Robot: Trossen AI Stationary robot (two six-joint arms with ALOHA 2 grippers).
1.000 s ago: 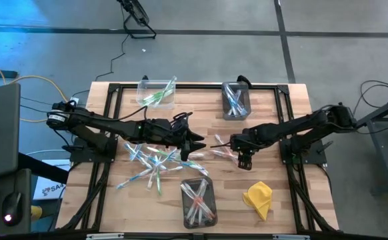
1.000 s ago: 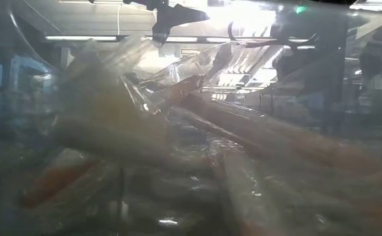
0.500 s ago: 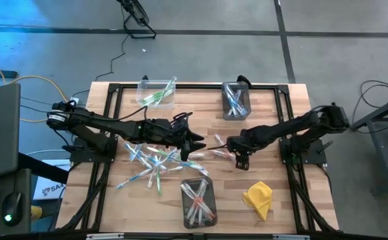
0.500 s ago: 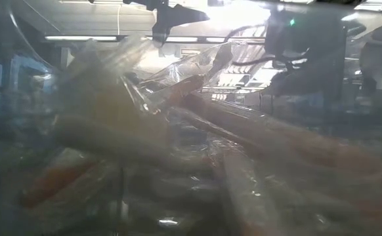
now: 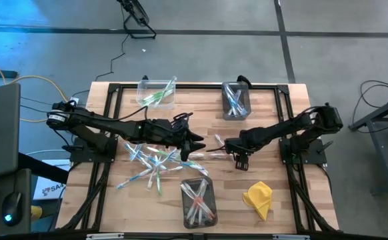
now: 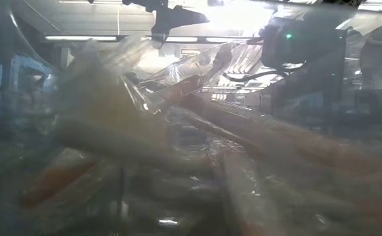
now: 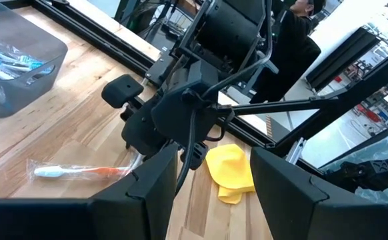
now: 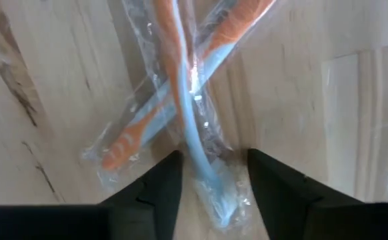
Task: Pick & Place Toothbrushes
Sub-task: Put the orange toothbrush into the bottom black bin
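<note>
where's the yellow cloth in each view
High view: the yellow cloth lies on the table's near right part, right of the bin of pink-red toothbrushes.
Low view: cannot be made out.
Left wrist view: the cloth shows beyond the right arm's dark body.
Right wrist view: not in it.
Shared landmark: the right arm, next to the cloth in both the high and left wrist views.

Low view: a blurred clear bin (image 6: 178,72) of toothbrushes (image 6: 197,85) filled the picture, hiding the tabletop.
Right gripper (image 5: 237,159): its jaws stood partly open.
Wrapped toothbrush (image 7: 81,172): partly hidden behind the right gripper in the left wrist view.
Person (image 7: 294,33): cut off by the picture's edge.
</note>
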